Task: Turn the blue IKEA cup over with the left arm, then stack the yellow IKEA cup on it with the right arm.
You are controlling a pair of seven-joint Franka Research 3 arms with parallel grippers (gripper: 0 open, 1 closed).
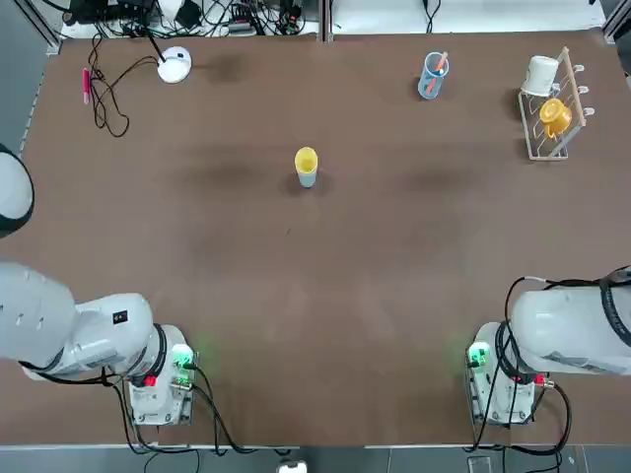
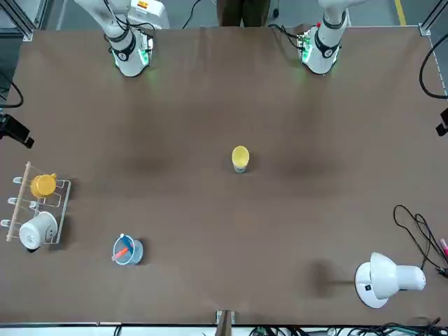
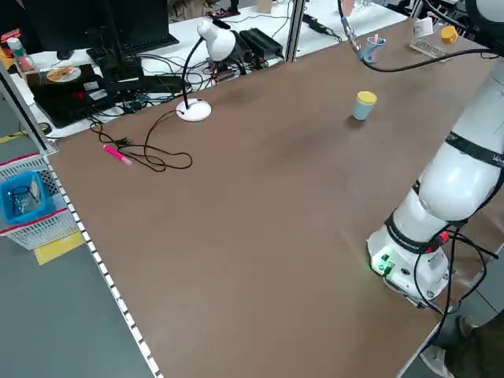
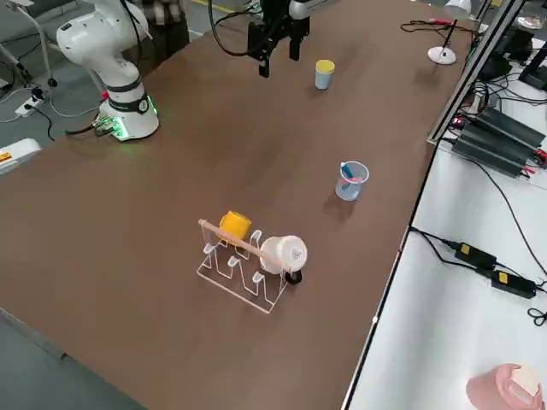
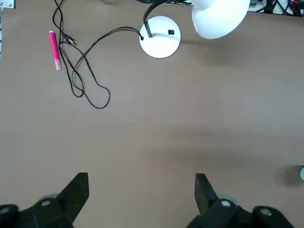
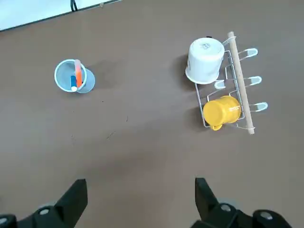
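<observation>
Sitting mid-desk, the bright yellow plastic tumbler [image 1: 306, 159] is stacked upright on the pale blue plastic tumbler [image 1: 307, 178] — roughly midway between both arms. Left fingers [image 5: 137, 199] and right fingers [image 6: 140, 202] are spread, empty, well apart from it.

yellow IKEA cup [image 1: 306, 160] atop blue IKEA cup [image 1: 307, 178] mid-table, mug rack [image 1: 552, 113] far right, lamp [image 1: 174, 65] far left

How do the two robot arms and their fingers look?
Both the left arm and the right arm are glossy white with black joint rings, green lights and black cables at their bases. Each wrist view shows dark fingers.
</observation>
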